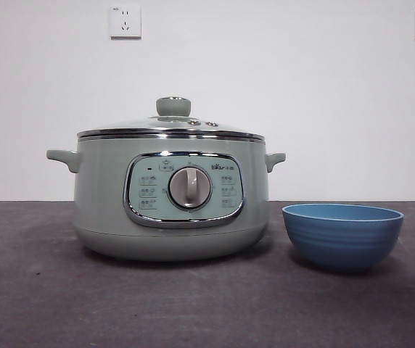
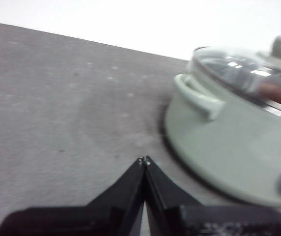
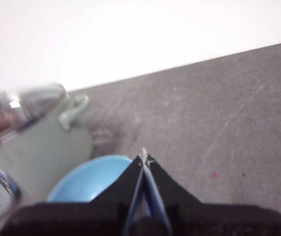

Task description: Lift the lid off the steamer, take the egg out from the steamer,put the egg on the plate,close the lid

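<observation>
Steamer (image 1: pixel 171 199) mid-table (image 1: pixel 40 297), lid (image 1: pixel 171 129) seated on its rim, knob up for a top grasp. Brownish shape under the glass, likely the egg (image 2: pixel 270 90). Blue bowl (image 1: pixel 342 235) just beside steamer, short carry. Left end effector (image 2: pixel 144 160) and right end effector (image 3: pixel 144 156) both pressed together, empty, waiting off to either side; nothing started

lid (image 1: pixel 171 125) on steamer (image 1: pixel 106 203), bowl (image 1: pixel 342 235) beside

lid (image 1: pixel 170 129) seals steamer (image 1: pixel 171 199); narrow gap beside bowl (image 1: pixel 342 235).
</observation>
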Controlling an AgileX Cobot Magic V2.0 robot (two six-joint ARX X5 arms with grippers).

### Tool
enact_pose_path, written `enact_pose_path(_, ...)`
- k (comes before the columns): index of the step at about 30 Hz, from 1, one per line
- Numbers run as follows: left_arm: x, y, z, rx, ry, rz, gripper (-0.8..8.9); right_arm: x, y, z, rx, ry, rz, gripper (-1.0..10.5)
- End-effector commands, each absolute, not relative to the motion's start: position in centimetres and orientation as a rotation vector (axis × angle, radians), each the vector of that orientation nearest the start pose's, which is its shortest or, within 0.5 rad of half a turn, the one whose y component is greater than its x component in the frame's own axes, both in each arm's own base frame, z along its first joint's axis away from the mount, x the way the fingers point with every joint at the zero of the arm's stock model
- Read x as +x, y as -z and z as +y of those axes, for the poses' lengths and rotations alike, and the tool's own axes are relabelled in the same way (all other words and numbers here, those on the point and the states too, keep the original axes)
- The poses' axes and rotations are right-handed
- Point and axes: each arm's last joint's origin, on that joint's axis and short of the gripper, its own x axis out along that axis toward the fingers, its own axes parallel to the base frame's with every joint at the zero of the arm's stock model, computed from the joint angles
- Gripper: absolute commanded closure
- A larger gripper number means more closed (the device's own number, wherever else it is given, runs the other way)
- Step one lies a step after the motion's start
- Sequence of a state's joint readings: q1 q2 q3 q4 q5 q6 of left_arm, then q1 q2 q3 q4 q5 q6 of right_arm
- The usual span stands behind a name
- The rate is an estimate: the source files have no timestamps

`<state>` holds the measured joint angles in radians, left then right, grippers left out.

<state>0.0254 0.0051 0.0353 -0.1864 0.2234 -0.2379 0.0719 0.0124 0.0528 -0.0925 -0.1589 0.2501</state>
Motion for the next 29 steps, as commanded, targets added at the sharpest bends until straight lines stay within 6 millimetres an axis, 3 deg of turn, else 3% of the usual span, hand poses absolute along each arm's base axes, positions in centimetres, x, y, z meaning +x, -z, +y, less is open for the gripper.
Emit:
enact_pose_path(1, 9.1, -17.5, -0.5, -0.315, 0.21, 0.129, 8.21, 9.2, -18.6, 1.2, 0.318, -0.264, 0.069, 9.6)
enact_pose_path(7, 7.8, -21.2, -0.6, -0.33, 0.259, 0.083, 8.21, 9.2, -21.5, 1.5, 0.328, -0.364, 0.126, 9.6)
enact_pose_path(15, 6.3, -25.3, -1.0, -0.322, 0.379, 0.132, 8.21, 10.1, -27.0, 2.1, 0.255, -0.543, 0.286, 9.6)
enact_pose_path(29, 7.4, -31.5, -1.7, -0.274, 0.669, 0.341, 8.21, 11.6, -34.8, 2.9, 0.067, -0.762, 0.575, 9.6)
